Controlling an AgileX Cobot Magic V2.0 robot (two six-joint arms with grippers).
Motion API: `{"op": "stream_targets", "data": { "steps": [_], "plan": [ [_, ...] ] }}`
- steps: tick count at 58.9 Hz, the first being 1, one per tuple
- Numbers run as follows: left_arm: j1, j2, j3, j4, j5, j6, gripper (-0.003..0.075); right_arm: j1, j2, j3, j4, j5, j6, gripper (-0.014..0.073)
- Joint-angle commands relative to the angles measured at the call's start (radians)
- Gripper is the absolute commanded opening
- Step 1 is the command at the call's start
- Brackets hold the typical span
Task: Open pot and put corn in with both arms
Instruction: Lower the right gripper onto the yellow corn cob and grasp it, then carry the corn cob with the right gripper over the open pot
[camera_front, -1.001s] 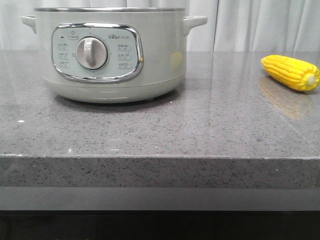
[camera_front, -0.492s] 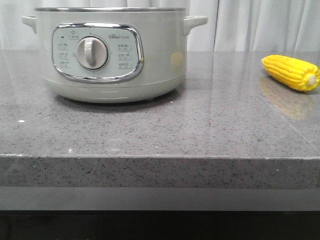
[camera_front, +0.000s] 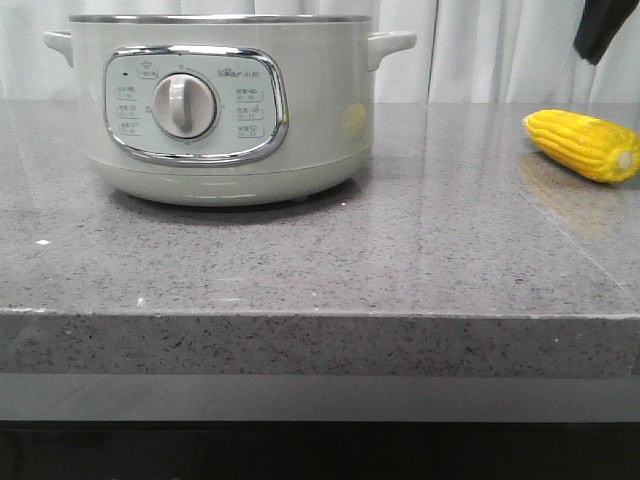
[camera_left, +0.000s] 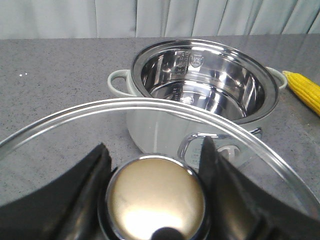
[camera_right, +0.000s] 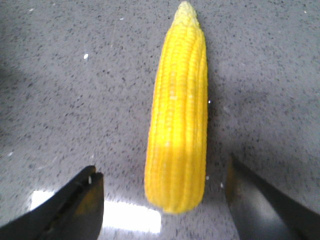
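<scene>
Our right end effector (camera_right: 162, 200) has just dropped into the front view, fingers spread above the corn (camera_right: 178, 115) on the table (camera_right: 60, 90), while our left end effector (camera_left: 155, 165) grips the lid knob (camera_left: 156, 197) clear of the opened pot (camera_left: 200, 95).

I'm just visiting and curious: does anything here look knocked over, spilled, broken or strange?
Nothing stands out. The pot sits upright and open, its steel bowl empty and clean. Its glass lid is held by the knob in the left gripper. The corn lies whole on the counter, below the right gripper's open fingers.
</scene>
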Motion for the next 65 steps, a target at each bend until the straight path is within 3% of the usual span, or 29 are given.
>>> {"op": "stream_targets", "data": {
  "steps": [1,51,65],
  "plan": [
    [0.000,-0.002,-0.036,0.018,-0.145,-0.008,0.0282,-0.005,0.016,-0.073,-0.008,-0.024,-0.010,0.0531],
    [0.000,-0.002,-0.036,0.018,-0.145,-0.008,0.0282,-0.005,0.205,-0.106,-0.009,0.021,-0.010,0.0526],
    [0.000,-0.002,-0.036,0.018,-0.145,-0.008,0.0282,-0.005,0.203,-0.106,-0.009,0.054,-0.010,0.0282]
  ]
}}
